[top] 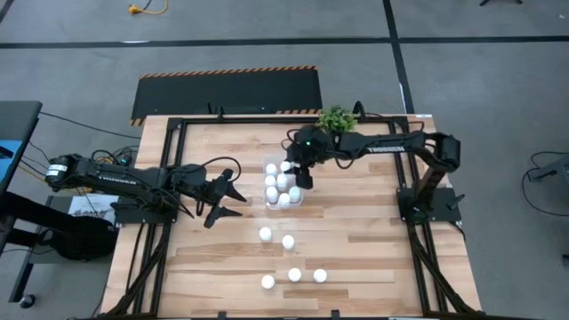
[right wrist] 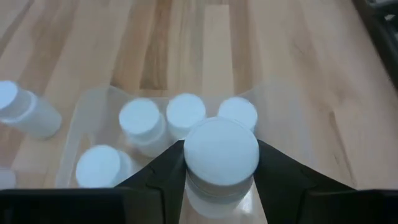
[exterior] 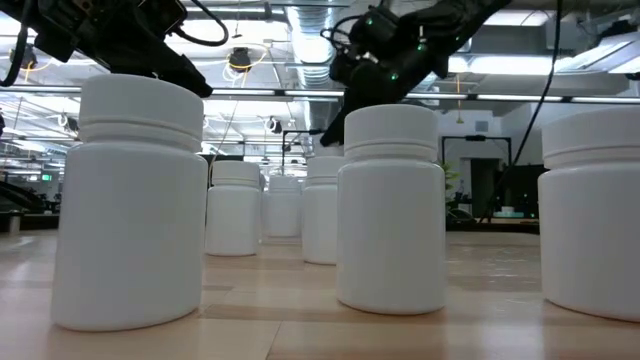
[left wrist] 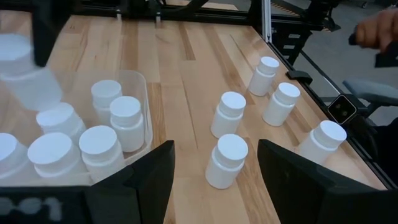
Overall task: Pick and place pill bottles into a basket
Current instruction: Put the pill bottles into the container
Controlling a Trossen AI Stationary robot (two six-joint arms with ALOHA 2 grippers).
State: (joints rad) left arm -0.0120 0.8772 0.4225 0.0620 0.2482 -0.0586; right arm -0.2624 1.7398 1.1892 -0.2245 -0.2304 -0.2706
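over the basket, right tool clenched on a pill bottle, left tool released beside it

From above, the right gripper covers part of the clear basket, hiding any bottle beneath it. In the left wrist view a bottle is blurred and cut by the edge — a person's hand is cropped too.
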